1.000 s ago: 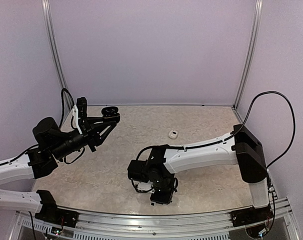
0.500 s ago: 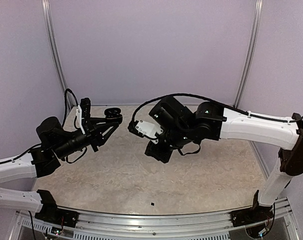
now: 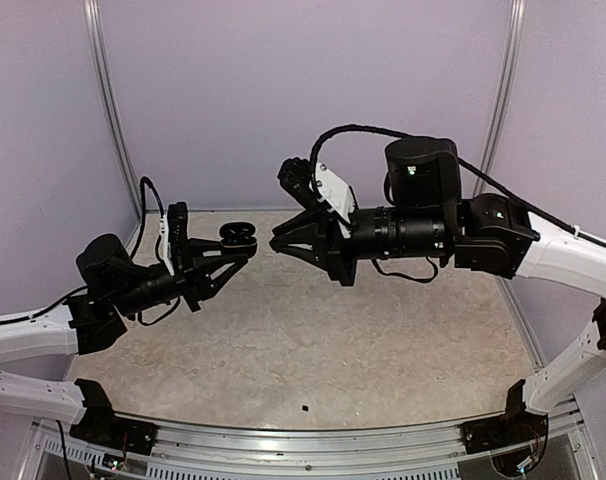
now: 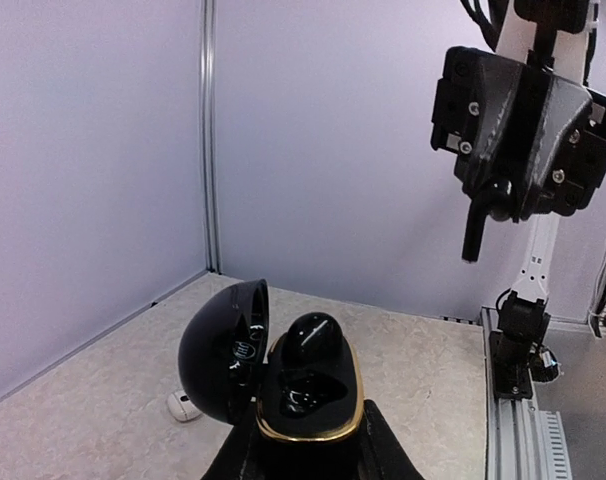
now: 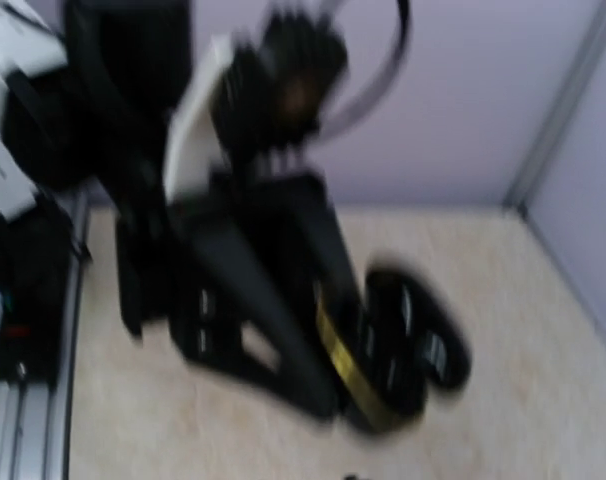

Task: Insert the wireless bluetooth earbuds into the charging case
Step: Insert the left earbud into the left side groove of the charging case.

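Black charging case (image 4: 305,405), lid open, gripped in left claw (image 3: 230,252) above bench (image 3: 283,340); black earbud (image 4: 313,338) seated inside. White object (image 4: 183,405) lies on bench. Right claw (image 3: 280,243) clenched, raised near case.

Charging case (image 4: 298,395) glossy black plastic — table (image 3: 283,350) matt.

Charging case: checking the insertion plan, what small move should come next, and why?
Probably ease the shut right gripper toward the charging case, over its free socket: the left gripper holds it open with one black earbud seated, and the two stand apart. Whether the right carries a bud is unclear.
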